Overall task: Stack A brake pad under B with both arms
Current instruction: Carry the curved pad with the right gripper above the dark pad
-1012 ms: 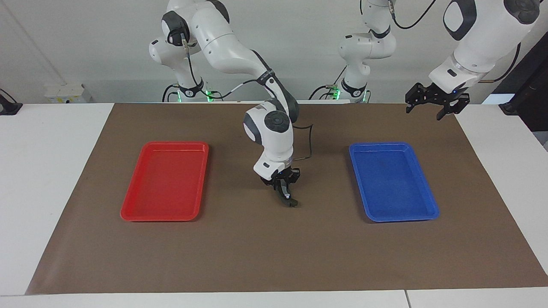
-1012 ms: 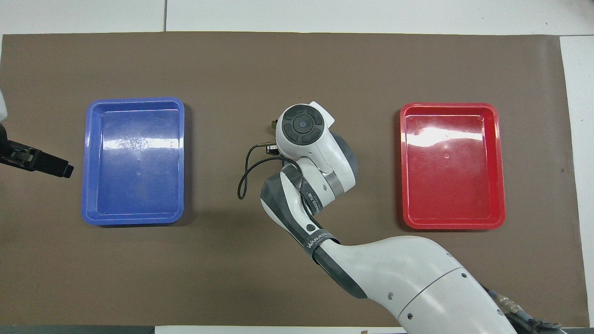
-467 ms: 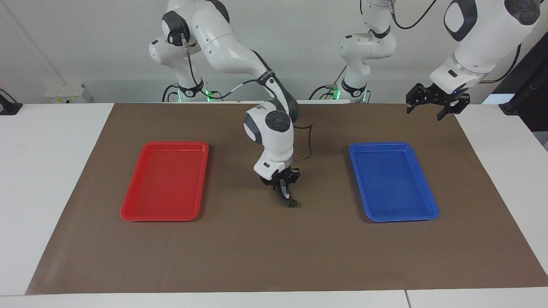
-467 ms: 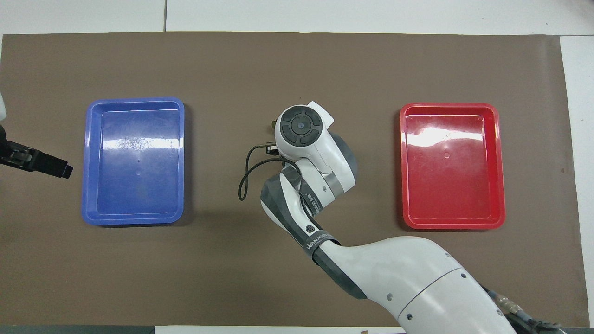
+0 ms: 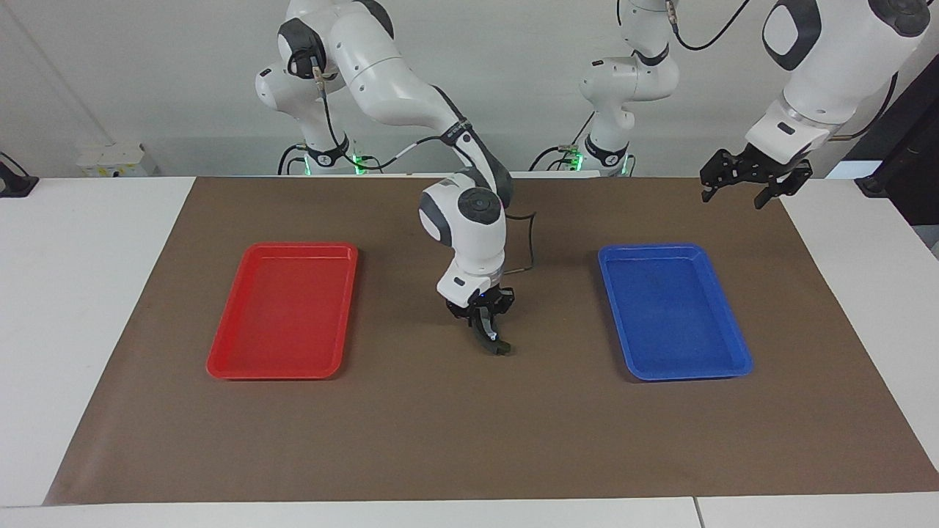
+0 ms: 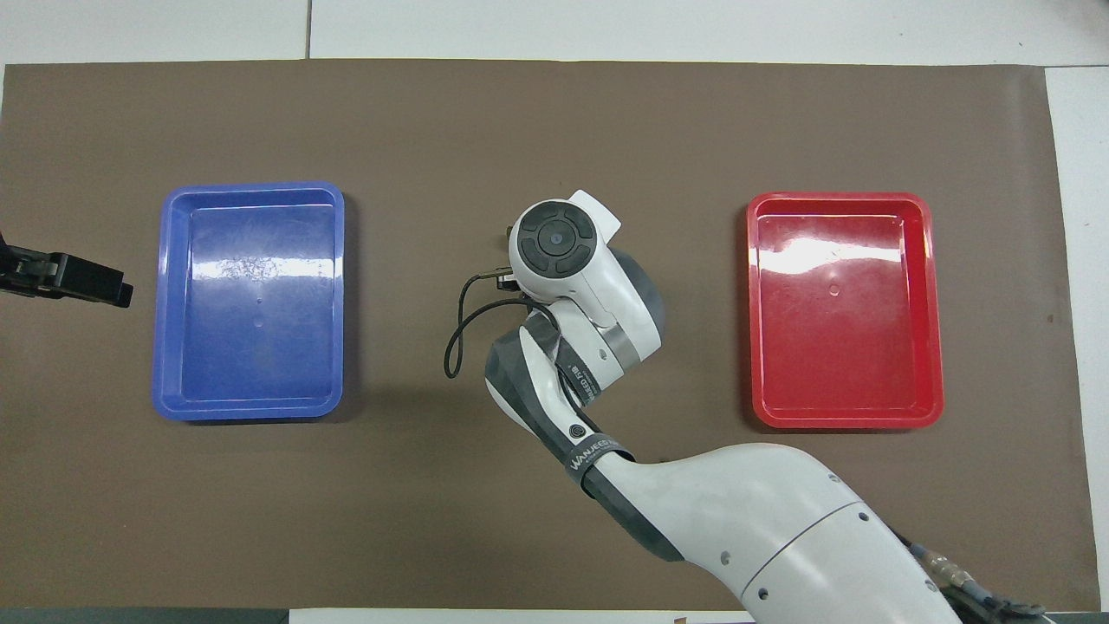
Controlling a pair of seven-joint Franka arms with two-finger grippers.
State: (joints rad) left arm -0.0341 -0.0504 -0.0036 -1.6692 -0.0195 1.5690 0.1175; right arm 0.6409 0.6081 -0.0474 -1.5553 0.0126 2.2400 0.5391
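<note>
My right gripper [image 5: 486,323] is low over the middle of the brown mat, between the two trays. It is shut on a narrow dark curved piece, B [image 5: 494,343], whose lower end is at or just above the mat. The short flat brake pad A cannot be made out; it is hidden or out of view. In the overhead view the right arm's wrist [image 6: 554,238] covers the gripper and the piece. My left gripper [image 5: 747,192] is open and empty, raised over the mat's edge at the left arm's end; it also shows in the overhead view [image 6: 78,279].
A red tray [image 5: 227,367] lies toward the right arm's end and a blue tray [image 5: 689,375] toward the left arm's end, both empty. They also show in the overhead view: the blue tray [image 6: 251,187] and the red tray [image 6: 840,198]. A black cable loops off the right wrist.
My left gripper has barely moved at its end of the table. The right gripper and its dark piece have barely shifted.
</note>
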